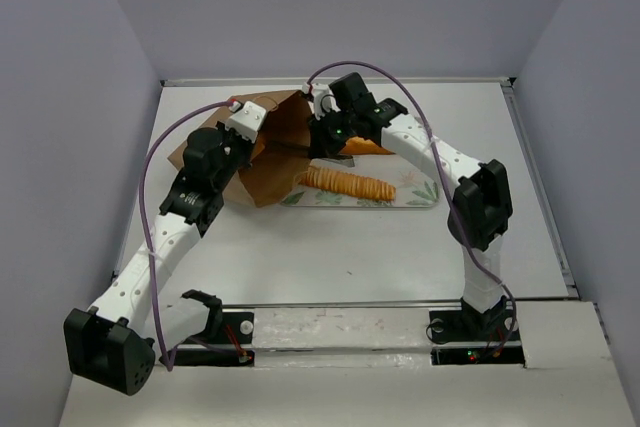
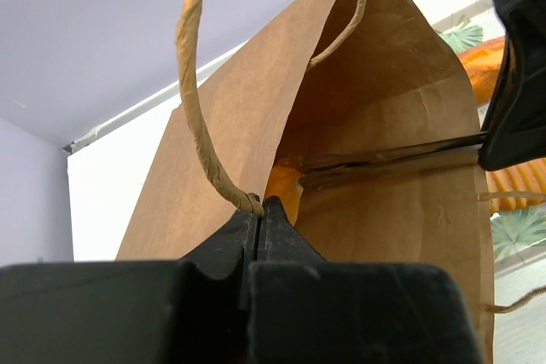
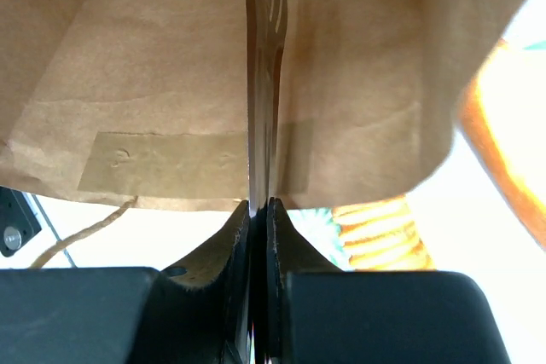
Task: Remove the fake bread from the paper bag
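Observation:
The brown paper bag [image 1: 272, 165] lies on its side at the table's back left, mouth toward the tray. My left gripper [image 1: 255, 135] is shut on the bag's rim beside a cord handle [image 2: 192, 100], its jaws pressed together [image 2: 258, 205]. My right gripper [image 1: 322, 142] is shut on metal tongs, which reach into the bag's mouth. An orange loaf [image 2: 281, 189] shows inside the bag mouth. A ribbed stick loaf [image 1: 350, 184] lies on the tray, also in the right wrist view [image 3: 375, 232]. Another orange loaf [image 1: 370, 147] lies behind the right wrist.
The leaf-patterned tray [image 1: 425, 195] sits right of the bag, mid-table. Grey walls close in the back and both sides. A purple cable loops over each arm. The arm bases stand on the rail at the near edge.

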`<state>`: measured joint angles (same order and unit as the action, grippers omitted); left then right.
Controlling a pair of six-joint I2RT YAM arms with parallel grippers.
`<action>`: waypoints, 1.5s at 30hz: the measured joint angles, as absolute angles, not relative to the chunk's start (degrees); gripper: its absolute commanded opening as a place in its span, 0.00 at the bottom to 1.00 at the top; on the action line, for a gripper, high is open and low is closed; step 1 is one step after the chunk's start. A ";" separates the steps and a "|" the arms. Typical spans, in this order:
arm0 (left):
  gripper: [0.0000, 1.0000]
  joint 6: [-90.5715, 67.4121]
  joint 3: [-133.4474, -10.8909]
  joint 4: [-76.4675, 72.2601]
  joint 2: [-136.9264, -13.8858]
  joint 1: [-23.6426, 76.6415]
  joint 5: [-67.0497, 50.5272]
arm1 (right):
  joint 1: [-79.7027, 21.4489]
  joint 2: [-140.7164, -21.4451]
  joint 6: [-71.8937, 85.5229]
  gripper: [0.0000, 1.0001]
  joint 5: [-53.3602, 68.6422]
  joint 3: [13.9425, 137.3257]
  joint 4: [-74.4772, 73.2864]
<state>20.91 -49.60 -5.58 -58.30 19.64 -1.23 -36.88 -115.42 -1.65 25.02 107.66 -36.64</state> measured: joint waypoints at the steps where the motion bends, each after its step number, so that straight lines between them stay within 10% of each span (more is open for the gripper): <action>1: 0.00 20.93 -49.60 -5.74 -58.30 19.64 -1.21 | -36.75 -115.07 -1.56 0.01 24.88 107.39 -36.51; 45: 0.00 25.08 -53.84 -11.66 -68.99 18.61 9.30 | -30.68 -94.74 6.74 0.01 19.00 98.30 -35.59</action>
